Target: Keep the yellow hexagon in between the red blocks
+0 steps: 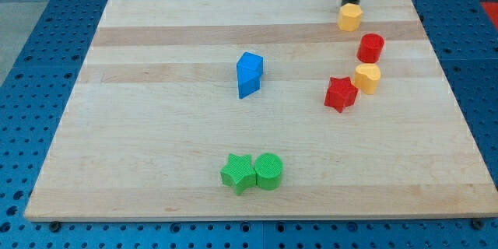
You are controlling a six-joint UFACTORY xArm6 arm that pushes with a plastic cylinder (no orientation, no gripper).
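Note:
Two yellow blocks show, and I cannot tell for sure which one is the hexagon. One yellow block (pixel 368 78) sits between the red cylinder (pixel 371 47) above it and the red star (pixel 340 93) at its lower left, close to both. The other yellow block (pixel 351 17), which looks faceted, lies near the board's top edge, above and left of the red cylinder. My tip (pixel 350 5) rests against the top side of this upper yellow block.
A blue angular block (pixel 249 74) lies near the board's middle. A green star (pixel 238 173) and a green cylinder (pixel 268 171) touch each other near the bottom edge. The wooden board (pixel 156 124) sits on a blue perforated table.

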